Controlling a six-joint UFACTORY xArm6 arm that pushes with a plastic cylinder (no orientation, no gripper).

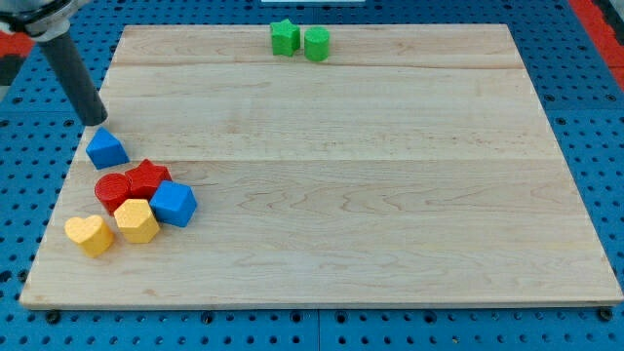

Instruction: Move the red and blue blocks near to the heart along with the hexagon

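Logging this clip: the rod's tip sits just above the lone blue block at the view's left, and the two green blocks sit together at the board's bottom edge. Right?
One thing is wrong: the camera view shows the two green blocks at the board's top edge, not the bottom. My tip does sit just above the lone blue block at the view's left.

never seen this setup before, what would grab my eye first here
A tight cluster of blocks sits at the board's lower left: yellow heart, yellow hexagon, two red blocks and a blue cube. Another blue block lies just above them, with my tip right above it. Two green blocks sit alone at the top edge.
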